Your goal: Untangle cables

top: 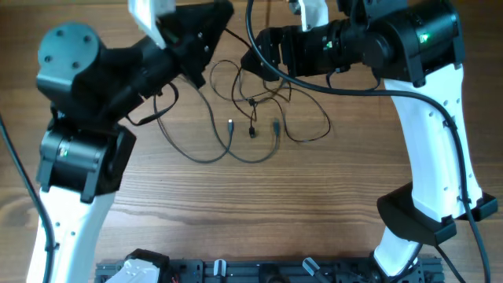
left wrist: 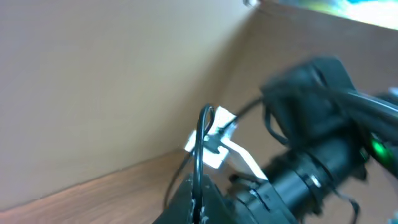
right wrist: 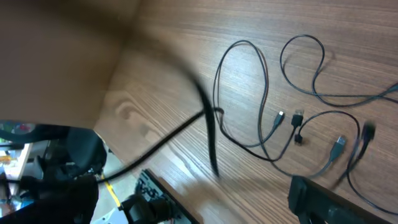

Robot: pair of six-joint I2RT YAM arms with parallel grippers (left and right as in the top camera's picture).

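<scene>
The cables (top: pixel 250 110) lie in a loose tangle of thin black loops on the wooden table, their plugs (right wrist: pixel 298 117) spread out near the middle. My left gripper (left wrist: pixel 198 205) is shut on one thin black cable (left wrist: pixel 203 134), which rises from the jaws in a narrow loop. Overhead, this gripper (top: pixel 220 20) hovers at the table's far side, left of the tangle. My right gripper (top: pixel 258 56) stands open just right of it, above the tangle's far end. Both fingers show, with nothing against them. A blurred black cable (right wrist: pixel 208 134) hangs loose in front of them.
A thick black arm cable (top: pixel 314 85) curves over the right arm. A dark rail with fittings (top: pixel 259 271) runs along the table's front edge. A beige wall (left wrist: pixel 112 81) stands behind the table's far edge. The two arms are close together at the back.
</scene>
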